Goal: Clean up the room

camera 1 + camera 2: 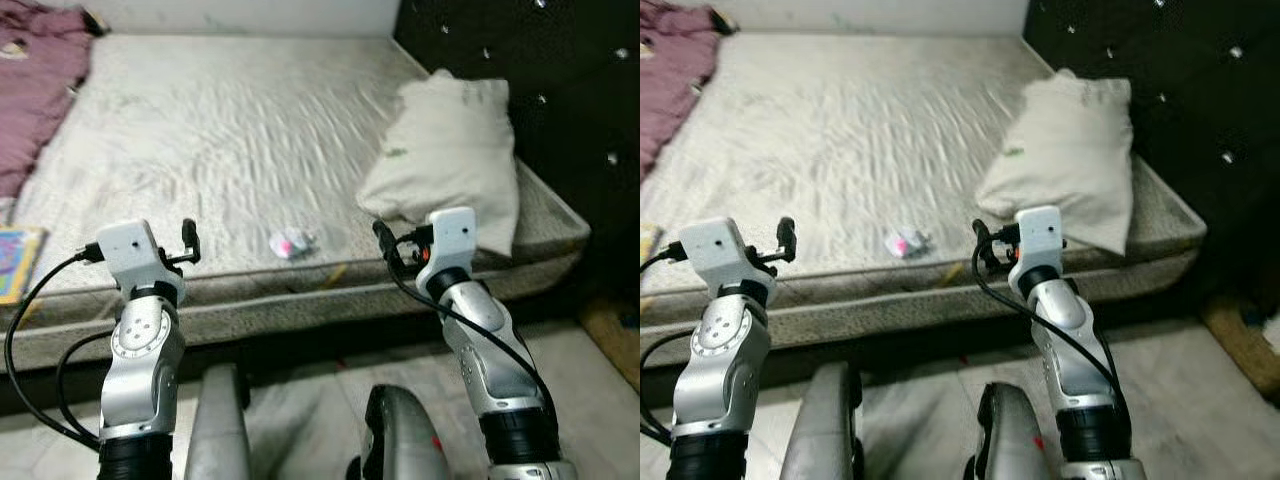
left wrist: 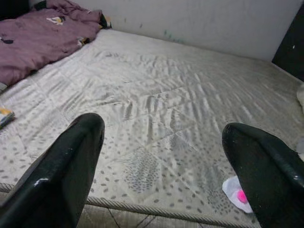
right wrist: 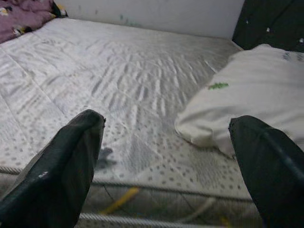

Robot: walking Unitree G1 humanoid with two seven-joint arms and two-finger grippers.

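- Mattress [image 1: 230,130] bare, pale with a dotted quilt pattern, taking up most of the head view; near edge runs across the middle of the frame, tiled floor [image 1: 310,400] below it.
- Small crumpled wrapper [image 1: 293,242], white with a pink spot, lies on the mattress close to the near edge, roughly dead centre of the head view, between the two raised arms. Same scrap at about 4 o'clock in the left wrist view [image 2: 237,194].
- White pillow [image 1: 450,160] at 2 o'clock on the mattress, tilted against the black studded headboard [image 1: 540,70]; small green mark on its cover.
- Purple blanket [image 1: 35,80] bunched at 10 o'clock, on the far left of the bed.
- Colourful book [image 1: 18,262] at 9 o'clock, on the left edge of the mattress, partly cut off.
- Left gripper [image 2: 166,156] raised before the mattress edge, fingers spread wide, nothing between them; wrapper lies just beside its one fingertip in the wrist view, apart from it.
- Right gripper [image 3: 168,156] raised at about the same height, fingers spread wide, holding nothing; it looks over the mattress edge with the pillow ahead at 2 o'clock.
- Yellow strip [image 3: 118,199] sticks out at the mattress edge under the right gripper; cannot tell what it is.
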